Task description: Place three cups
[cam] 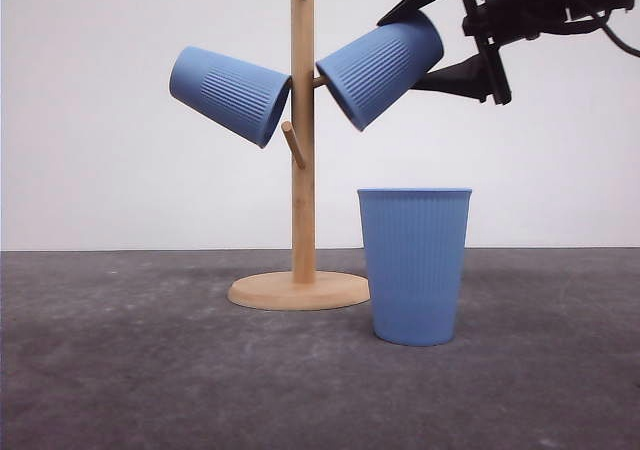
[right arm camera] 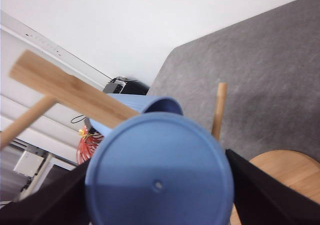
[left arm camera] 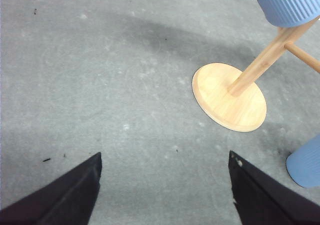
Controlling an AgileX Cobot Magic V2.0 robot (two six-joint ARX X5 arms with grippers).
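One ribbed light-blue plastic cup (cam: 232, 94) hangs on the wooden peg stand (cam: 302, 170). My right gripper (cam: 440, 40) holds a second cup (cam: 382, 68) at its peg; the third (cam: 414, 266) waits upright on the grey surface (cam: 120, 360). My left gripper (left arm camera: 162, 185) hangs wide, empty.

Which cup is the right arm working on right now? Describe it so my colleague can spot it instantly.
Find the wooden cup tree standing mid-table. The cup is the light-blue ribbed one tilted mouth-first onto a peg on the tree's right side, up high. Unlike the hung cup on the left and the upright cup on the table, it sits between the right gripper fingers.
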